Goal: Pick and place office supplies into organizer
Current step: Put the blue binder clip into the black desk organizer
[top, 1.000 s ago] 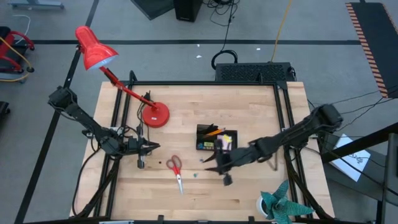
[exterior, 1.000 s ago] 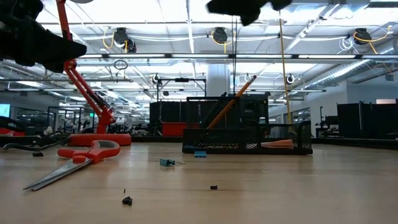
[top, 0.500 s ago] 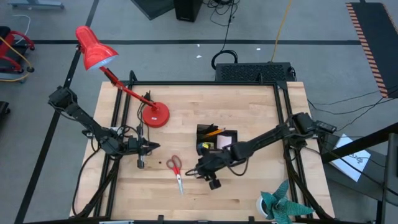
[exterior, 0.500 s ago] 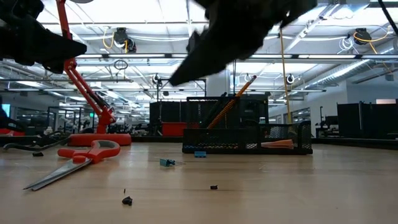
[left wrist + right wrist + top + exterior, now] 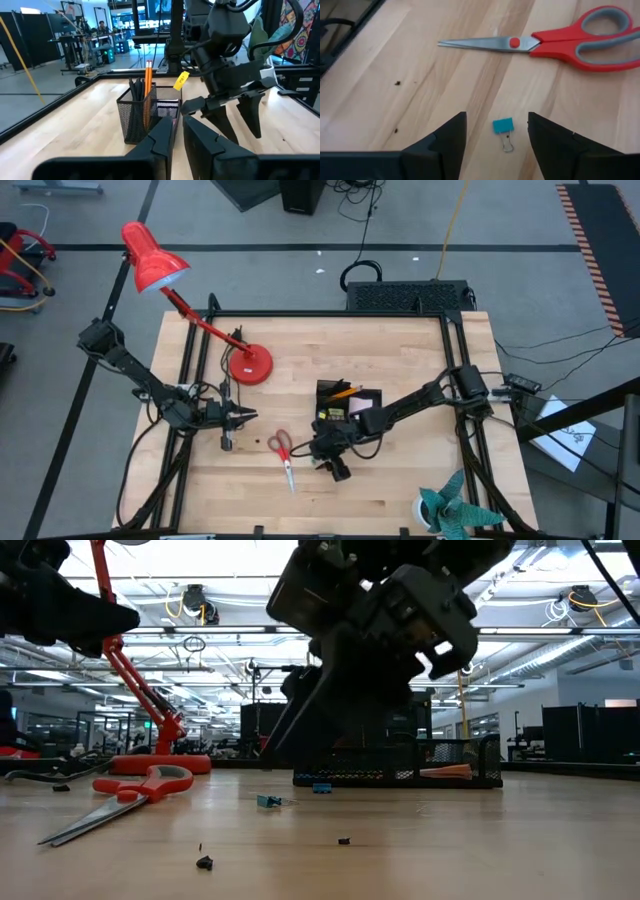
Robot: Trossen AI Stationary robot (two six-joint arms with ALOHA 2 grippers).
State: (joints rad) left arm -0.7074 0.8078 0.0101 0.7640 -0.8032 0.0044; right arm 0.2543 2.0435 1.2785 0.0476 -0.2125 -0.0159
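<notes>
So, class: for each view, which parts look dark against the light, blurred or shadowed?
Low view: the right gripper hangs as a dark silhouette against bright ceiling lights, hiding part of the organizer. Right wrist view: the blue clip and scissors are sharp, evenly lit, the own fingers near-black. Left wrist view: the near fingers blurred.

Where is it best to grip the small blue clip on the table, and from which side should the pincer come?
Grip the clip across its blue body, coming straight down from above. It lies flat on the table, its wire loop pointing away from the scissors, and the open right pincer is still above it, not yet around it.
</notes>
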